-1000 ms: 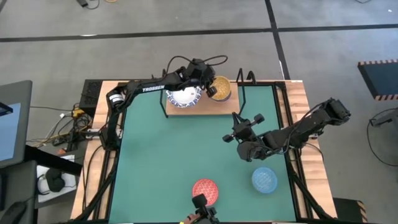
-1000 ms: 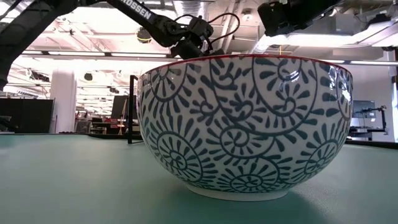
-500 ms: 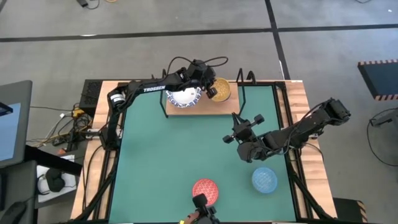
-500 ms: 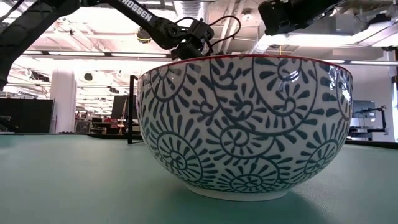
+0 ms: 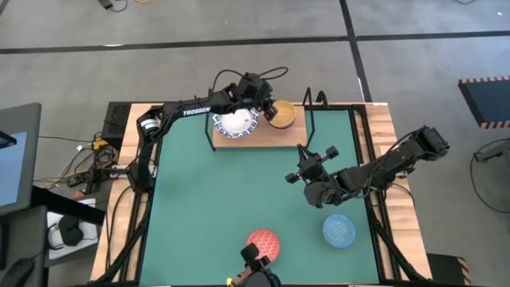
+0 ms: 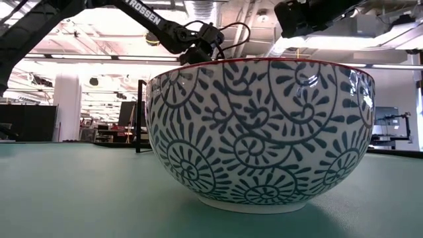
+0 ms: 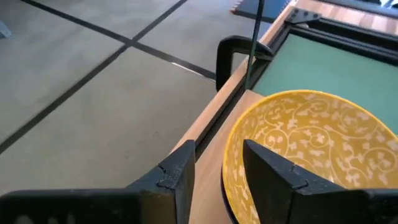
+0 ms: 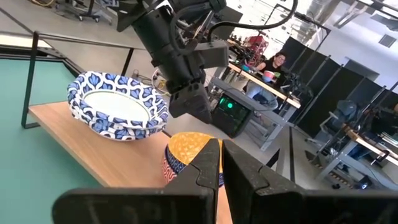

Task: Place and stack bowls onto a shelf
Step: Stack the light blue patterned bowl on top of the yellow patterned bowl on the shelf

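Observation:
A yellow-orange bowl stands on the wooden shelf at the table's far edge, beside a stack of white bowls with blue rims. My left gripper is open just above the yellow bowl's rim, one finger over the inside and one outside. It touches nothing that I can see. My right gripper hovers shut and empty over the mat's middle right. A red-rimmed bowl and a light blue bowl stand on the mat near the front edge.
The shelf's thin black wire posts rise right of the yellow bowl. The red-rimmed bowl fills the low view and hides most of the table. People sit at desks in the room beyond. The green mat lies bare between shelf and front bowls.
My left gripper has opened a little above the yellow bowl, which stays in place on the shelf.

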